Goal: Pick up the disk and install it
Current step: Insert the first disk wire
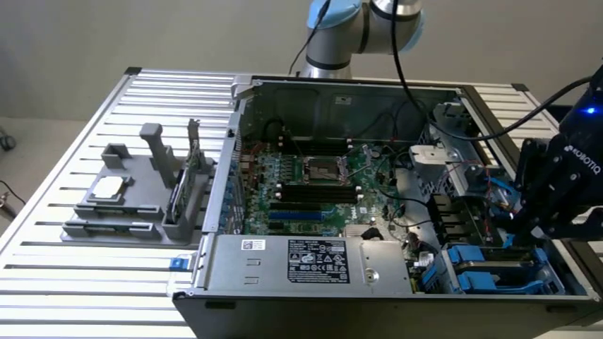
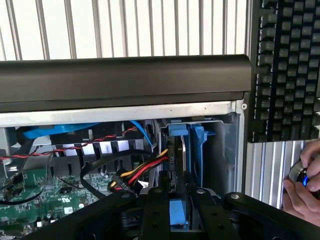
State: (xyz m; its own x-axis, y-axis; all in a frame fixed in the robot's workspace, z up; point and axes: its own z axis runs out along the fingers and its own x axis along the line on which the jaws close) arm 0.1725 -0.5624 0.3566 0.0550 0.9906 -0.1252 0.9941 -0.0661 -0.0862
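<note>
Standing on edge in the bay, disk point(image 2: 178, 212) between parted jaws

Robotics laboratory or test workshop. Indicators: an opened desktop computer case point(image 1: 377, 212) on a slatted aluminium tabletop point(image 1: 85, 141), a grey fixture block point(image 1: 132, 198) holding parts, a robot arm point(image 1: 363, 32) mounted behind, and a keyboard point(image 2: 287, 70) alongside.

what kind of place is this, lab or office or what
Most likely a robotics lab or test bench: an open desktop computer case lies on a slatted aluminium table under a robot arm, with a grey parts fixture beside it.
</note>
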